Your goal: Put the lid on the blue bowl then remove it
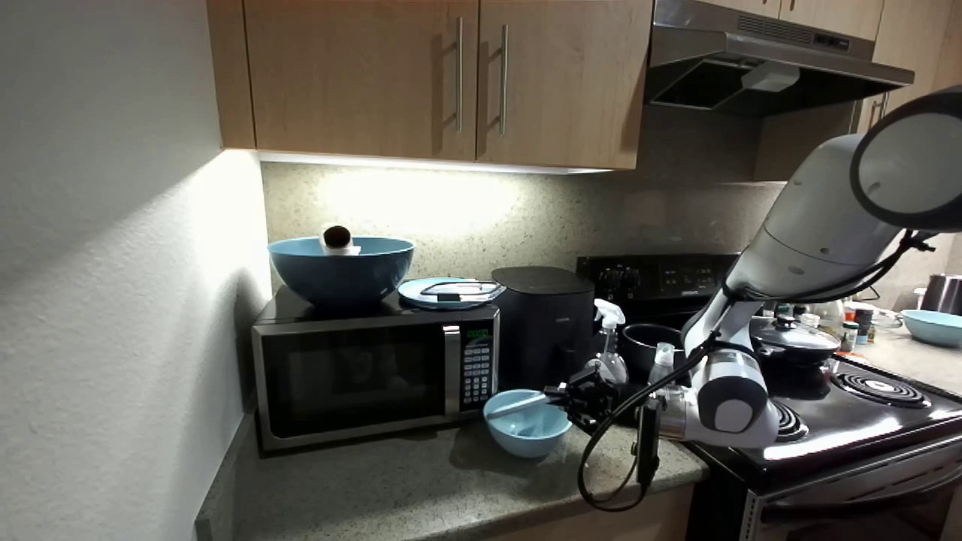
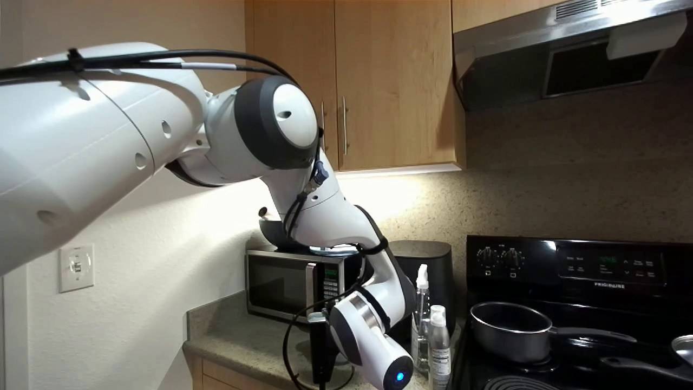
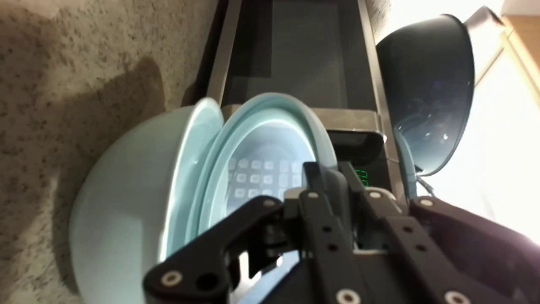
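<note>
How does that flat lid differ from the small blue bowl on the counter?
The lid is flat with a see-through middle; the bowl is deep and opaque. The lid is held tilted by the gripper, while the bowl sits open side up on the counter. Both are round and pale blue, the lid at its rim.

In an exterior view, the small bowl (image 1: 530,443) is placed on the counter (image 1: 353,488), before the right front corner of the microwave (image 1: 353,383). The lid (image 3: 261,147) is held at its edge by the gripper (image 3: 330,172), tilted over the bowl's opening; whether the bowl's rim is touched cannot be told. On the microwave, a large bowl (image 1: 338,279) is set at the left and a plate (image 1: 413,294) at the right. Further right, an appliance (image 1: 537,323) is placed, then the stove (image 1: 864,421), with a saucepan (image 2: 509,344) upon it.
</note>
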